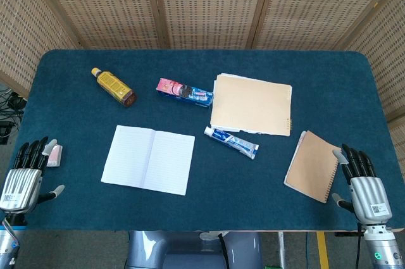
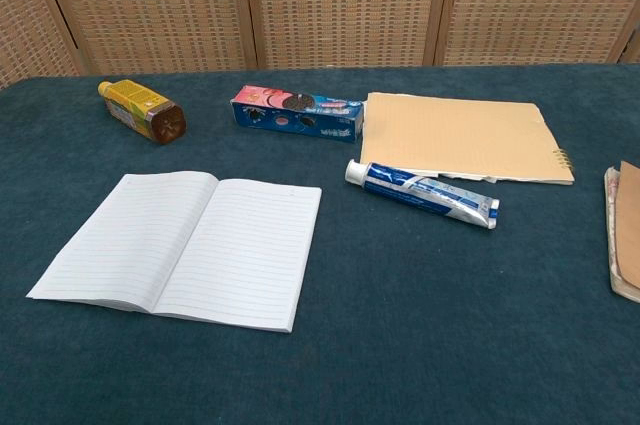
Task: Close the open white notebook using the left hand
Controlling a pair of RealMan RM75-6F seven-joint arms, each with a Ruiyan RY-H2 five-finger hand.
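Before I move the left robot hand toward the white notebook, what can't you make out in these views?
- Left robot hand: head view only, wrist cut by the bottom edge; absent from chest view.
- Small pink object beside it: too small to identify.
- Brown spiral notebook: cut by the chest view's right edge.
- Papers under the tan pad: mostly covered.

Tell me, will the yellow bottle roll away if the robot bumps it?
Probably not: the yellow bottle lies on its side and looks flat-sided, so a sideways nudge would more likely slide it. The table's blue cloth looks soft, which might slow it.
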